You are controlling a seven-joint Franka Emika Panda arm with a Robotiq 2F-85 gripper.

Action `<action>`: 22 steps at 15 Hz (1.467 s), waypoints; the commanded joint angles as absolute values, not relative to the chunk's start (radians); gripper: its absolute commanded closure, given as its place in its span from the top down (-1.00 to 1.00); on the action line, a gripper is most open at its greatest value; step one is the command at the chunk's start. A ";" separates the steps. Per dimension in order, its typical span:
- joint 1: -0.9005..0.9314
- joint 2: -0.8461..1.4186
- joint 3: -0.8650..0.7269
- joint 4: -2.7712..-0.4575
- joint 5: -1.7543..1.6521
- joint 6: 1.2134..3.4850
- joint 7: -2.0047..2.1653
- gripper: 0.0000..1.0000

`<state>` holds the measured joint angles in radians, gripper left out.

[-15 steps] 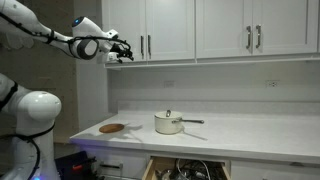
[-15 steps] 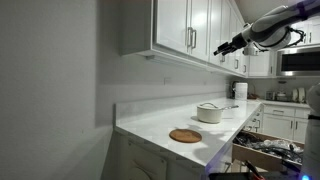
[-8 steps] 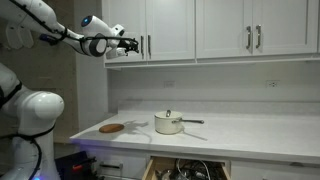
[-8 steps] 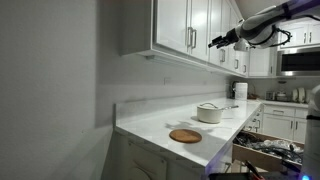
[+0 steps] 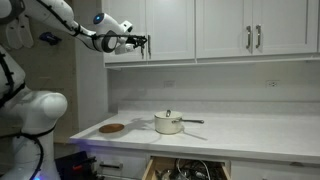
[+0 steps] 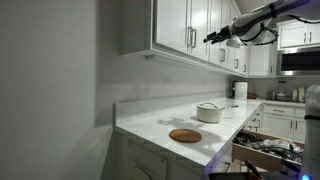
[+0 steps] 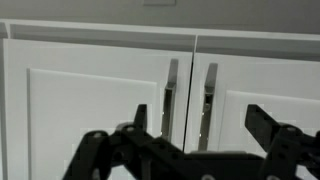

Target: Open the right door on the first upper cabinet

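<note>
Gripper, black, two-fingered, gapes wide and empty before the shut tall white recessed-panel right door of the white two-door wall cabinet; stiff, probably light-swinging, best gripped by the slim smooth metal bar handle along its left edge.

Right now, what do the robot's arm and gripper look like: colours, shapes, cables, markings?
The arm has glossy white rounded links with darker joints; its base is a bulky white shell. The gripper is black, and in the wrist view its fingers are angular black linkages. Black cables run along the arm; no markings can be made out.
</note>
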<state>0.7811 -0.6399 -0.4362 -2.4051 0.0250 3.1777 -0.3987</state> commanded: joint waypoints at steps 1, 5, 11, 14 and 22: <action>0.874 -0.533 -0.511 -2.272 0.015 3.203 -0.389 1.00; 0.974 -0.485 -0.586 -2.189 0.034 3.199 -0.424 1.00; 1.096 -0.422 -0.689 -2.082 0.031 3.184 -0.430 1.00; 1.158 -0.397 -0.744 -2.033 0.033 3.173 -0.432 1.00; 1.282 -0.296 -0.904 -1.929 0.044 3.176 -0.417 1.00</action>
